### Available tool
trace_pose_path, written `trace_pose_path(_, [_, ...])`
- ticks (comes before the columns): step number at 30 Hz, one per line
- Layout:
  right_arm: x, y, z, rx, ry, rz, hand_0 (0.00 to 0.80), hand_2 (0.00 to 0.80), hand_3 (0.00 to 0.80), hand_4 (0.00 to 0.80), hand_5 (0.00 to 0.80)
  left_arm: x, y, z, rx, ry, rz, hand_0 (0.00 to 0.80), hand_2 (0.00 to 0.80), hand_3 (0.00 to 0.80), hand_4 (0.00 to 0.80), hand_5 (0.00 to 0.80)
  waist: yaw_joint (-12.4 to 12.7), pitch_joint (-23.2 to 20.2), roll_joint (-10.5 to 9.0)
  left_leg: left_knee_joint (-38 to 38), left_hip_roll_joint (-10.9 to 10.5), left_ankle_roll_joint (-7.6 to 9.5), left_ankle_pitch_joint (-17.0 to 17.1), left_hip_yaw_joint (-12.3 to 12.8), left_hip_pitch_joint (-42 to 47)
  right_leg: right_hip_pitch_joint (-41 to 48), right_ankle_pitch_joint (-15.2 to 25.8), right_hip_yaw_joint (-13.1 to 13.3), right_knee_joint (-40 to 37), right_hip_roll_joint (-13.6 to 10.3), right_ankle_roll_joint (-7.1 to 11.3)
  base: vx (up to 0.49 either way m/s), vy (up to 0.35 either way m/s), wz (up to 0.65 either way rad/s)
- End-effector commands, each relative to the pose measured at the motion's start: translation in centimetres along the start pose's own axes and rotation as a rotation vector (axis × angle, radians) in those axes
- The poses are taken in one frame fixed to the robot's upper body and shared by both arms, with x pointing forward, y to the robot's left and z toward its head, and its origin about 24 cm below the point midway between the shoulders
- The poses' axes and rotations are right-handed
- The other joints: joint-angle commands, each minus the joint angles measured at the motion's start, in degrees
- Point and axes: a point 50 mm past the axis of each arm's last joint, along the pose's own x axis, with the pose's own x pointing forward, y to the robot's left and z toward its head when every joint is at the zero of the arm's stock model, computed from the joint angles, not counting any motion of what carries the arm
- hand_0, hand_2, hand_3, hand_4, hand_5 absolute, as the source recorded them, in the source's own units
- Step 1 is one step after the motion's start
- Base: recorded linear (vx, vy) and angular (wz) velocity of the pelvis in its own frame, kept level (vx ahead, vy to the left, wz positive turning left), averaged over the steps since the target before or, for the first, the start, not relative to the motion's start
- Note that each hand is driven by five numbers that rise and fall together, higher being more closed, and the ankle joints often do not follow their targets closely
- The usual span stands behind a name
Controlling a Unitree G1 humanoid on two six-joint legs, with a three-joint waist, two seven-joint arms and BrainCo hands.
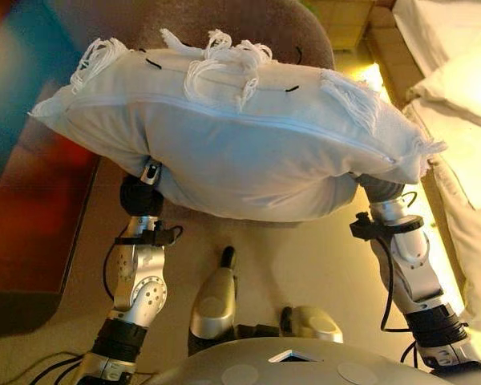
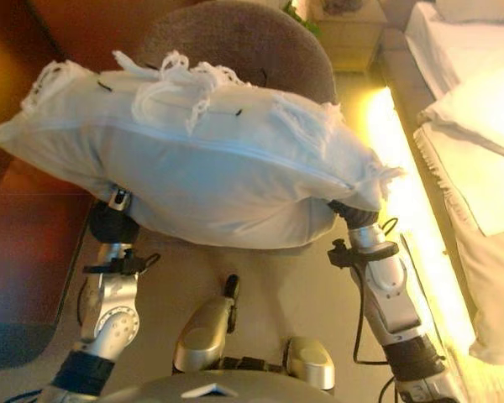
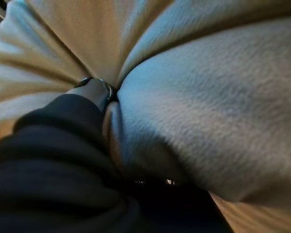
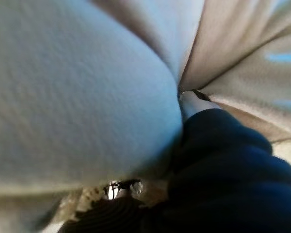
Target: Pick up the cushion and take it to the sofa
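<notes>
A white cushion (image 1: 232, 152) with tassel tufts and a zip seam is held up off the floor, lying across both of my hands. My left hand (image 1: 140, 194) is under its left part and my right hand (image 1: 381, 190) under its right part; both are mostly hidden by the cloth. In the left wrist view the dark cover of the left hand (image 3: 53, 145) presses into a fold of the cushion (image 3: 199, 107). The right wrist view shows the right hand (image 4: 223, 160) pressed into the cushion (image 4: 77, 87) the same way. A brown round-backed upholstered seat (image 2: 235, 42) stands just beyond the cushion.
A bed with white bedding (image 1: 465, 88) runs along the right, with a glowing light strip (image 2: 403, 176) at its base. A wooden nightstand (image 1: 345, 20) stands at the back right. A dark reddish-brown surface (image 1: 32, 216) lies at the left. Beige carpet (image 1: 305, 257) is below.
</notes>
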Motion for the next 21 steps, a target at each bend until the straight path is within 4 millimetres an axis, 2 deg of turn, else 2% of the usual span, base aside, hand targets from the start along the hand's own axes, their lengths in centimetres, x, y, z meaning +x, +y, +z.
trace_pose_path(1, [1.2, 1.4, 2.4, 0.053, -0.16, 0.062, 0.8, 0.8, 0.8, 0.8, 0.8, 1.3, -4.8, 1.7, -0.063, -0.128, -0.251, 0.8, 0.8, 0.8, 0.8, 0.8, -0.33, -7.55, -1.07, -10.51, 2.29, 0.59, 6.57, -3.69, -4.04, 6.52, 3.65, -4.77, 1.69, -0.25, 2.91, 0.619, 0.15, -0.09])
trace_pose_path(3, [0.8, 1.3, 2.2, 0.06, -0.142, 0.018, 0.8, 0.8, 0.8, 0.8, 0.8, 1.0, -4.4, 1.8, -0.039, -0.11, -0.257, 0.8, 0.8, 0.8, 0.8, 0.8, 1.15, -9.77, -2.97, -7.75, -0.35, 3.35, 3.82, -3.52, -4.23, 8.08, 11.58, -5.99, 5.43, -2.72, 6.2, 0.621, 0.117, -0.02])
trace_pose_path(4, [0.7, 1.5, 2.2, 0.063, -0.14, 0.001, 0.8, 0.8, 0.8, 0.8, 0.8, 0.8, -4.4, 1.9, -0.031, -0.099, -0.259, 0.8, 0.8, 0.8, 0.8, 0.8, 1.54, -10.76, -3.73, -7.15, -1.17, 4.51, 2.61, -2.98, -4.02, 7.22, 15.86, -6.06, 8.13, -3.76, 6.93, 0.577, 0.091, 0.15])
trace_pose_path(6, [0.5, 2.1, 2.2, 0.055, -0.15, -0.022, 0.8, 0.8, 0.8, 0.8, 0.8, 0.7, -4.4, 1.7, -0.023, -0.081, -0.261, 0.8, 0.8, 0.8, 0.8, 0.8, 1.21, -11.65, -3.98, -6.89, -2.22, 5.67, 0.99, -3.94, -2.74, 2.81, 19.36, -4.26, 12.66, -2.81, 7.14, 0.495, 0.061, 0.26])
trace_pose_path(8, [0.6, 2.5, 2.1, 0.045, -0.153, -0.04, 0.8, 0.8, 0.8, 0.8, 0.8, 1.0, -4.3, 1.6, -0.021, -0.066, -0.271, 0.8, 0.8, 0.8, 0.8, 0.8, -0.31, -11.59, -3.54, -8.75, -2.88, 5.75, 1.12, -5.25, 0.19, -4.13, 19.03, -3.45, 9.95, -1.03, 6.86, 0.434, 0.02, 0.31])
trace_pose_path(9, [0.6, 2.4, 2.1, 0.045, -0.154, -0.045, 0.8, 0.8, 0.8, 0.8, 0.8, 1.3, -4.3, 1.6, -0.022, -0.063, -0.281, 0.8, 0.8, 0.8, 0.8, 0.8, -1.03, -11.31, -3.38, -9.52, -3.26, 5.57, 1.46, -5.92, 1.18, -6.25, 17.58, -4.22, 6.94, -0.5, 6.49, 0.377, -0.021, 0.44])
trace_pose_path(10, [0.7, 2.0, 2.0, 0.038, -0.151, -0.05, 0.8, 0.8, 0.8, 0.8, 0.8, 1.7, -4.4, 1.7, -0.012, -0.069, -0.295, 0.8, 0.8, 0.8, 0.8, 0.8, -1.9, -10.83, -2.96, -10.79, -3.43, 5.27, 1.58, -6.73, 2.87, -9.88, 16.52, -6.09, 0.39, -0.54, 5.92, 0.345, -0.039, 0.56])
trace_pose_path(12, [1.0, 1.5, 1.8, 0.03, -0.147, -0.057, 0.8, 0.8, 0.8, 0.8, 0.8, 2.2, -4.8, 1.6, -0.01, -0.073, -0.298, 0.8, 0.8, 0.8, 0.8, 0.8, -3.19, -9.52, -2.16, -12.44, -3.27, 4.63, 1.08, -8.37, 6.43, -13.98, 17.46, -7.48, -7.92, -1.79, 4.98, 0.296, -0.085, 0.41])
trace_pose_path(14, [1.3, 1.3, 1.6, 0.019, -0.148, -0.066, 0.8, 0.8, 0.8, 0.8, 0.8, 2.4, -5.0, 1.5, -0.018, -0.068, -0.29, 0.8, 0.8, 0.8, 0.8, 0.8, -4.37, -8.0, -2.29, -12.32, -3.29, 4.73, -1.57, -9.17, 8.84, -17.11, 20.98, -6.43, -13.78, -3.21, 5.3, 0.214, -0.123, 0.51])
trace_pose_path(16, [1.7, 1.1, 1.6, 0.012, -0.156, -0.077, 0.8, 0.8, 0.8, 0.8, 0.8, 2.4, -5.3, 1.4, -0.008, -0.07, -0.303, 0.8, 0.8, 0.8, 0.8, 0.8, -4.61, -7.63, -2.63, -11.72, -2.75, 4.95, -3.68, -9.23, 9.73, -17.98, 21.54, -5.76, -15.13, -3.42, 5.67, 0.147, -0.155, 0.66])
trace_pose_path(18, [1.9, 0.6, 1.2, -0.007, -0.13, -0.087, 0.8, 0.8, 0.8, 0.8, 0.8, 2.0, -4.9, 0.9, -0.016, -0.049, -0.279, 0.8, 0.8, 0.8, 0.8, 0.8, -4.45, -8.83, -3.01, -11.78, -1.76, 4.42, -4.31, -9.76, 10.8, -14.66, 20.14, -5.02, -19.52, -3.02, 5.25, 0.224, -0.165, 0.62])
trace_pose_path(19, [1.8, 0.4, 1.1, -0.01, -0.116, -0.09, 0.8, 0.8, 0.8, 0.8, 0.8, 1.8, -4.8, 0.6, -0.02, -0.036, -0.261, 0.8, 0.8, 0.8, 0.8, 0.8, -4.38, -9.37, -3.2, -11.87, -1.65, 4.25, -4.15, -9.87, 11.08, -13.19, 20.21, -5.39, -20.83, -2.98, 5.14, 0.232, -0.124, 0.69])
trace_pose_path(21, [1.8, 0.2, 1.0, -0.009, -0.082, -0.087, 0.8, 0.8, 0.8, 0.8, 0.8, 1.3, -4.5, 0.0, 0.002, 0.0, -0.216, 0.8, 0.8, 0.8, 0.8, 0.8, -3.98, -10.93, -3.85, -11.11, -0.57, 3.17, -4.65, -8.06, 11.34, -9.78, 20.06, -7.06, -23.87, -3.18, 4.6, 0.21, -0.107, 0.71])
